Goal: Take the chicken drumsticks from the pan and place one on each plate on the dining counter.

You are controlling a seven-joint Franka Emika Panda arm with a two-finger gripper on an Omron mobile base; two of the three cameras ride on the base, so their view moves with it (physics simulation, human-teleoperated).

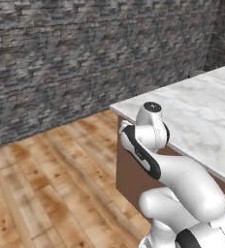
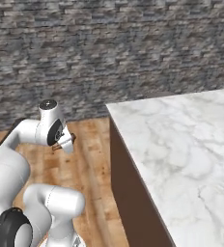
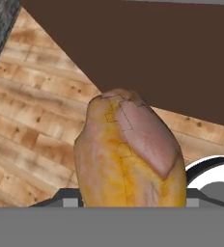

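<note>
A golden orange-brown chicken drumstick [image 3: 128, 159] looms large in the hand view, thick end up, with my gripper [image 3: 131, 200] shut on its lower part. In the right base view the gripper [image 2: 64, 143] hangs low over the floor with the drumstick [image 2: 70, 140] as a small brown bit at its tip. It is left of the dining counter [image 2: 181, 144], below the level of the white marble top [image 1: 201, 116]. The counter's brown wooden side [image 3: 157, 48] stands just ahead of the hand. The pan and the plates are out of view.
A grey stone wall [image 1: 85, 48] runs behind the counter. Wooden plank floor [image 1: 46, 184] spreads to the left of the counter's corner [image 2: 109, 107] and under the hand [image 3: 32, 120].
</note>
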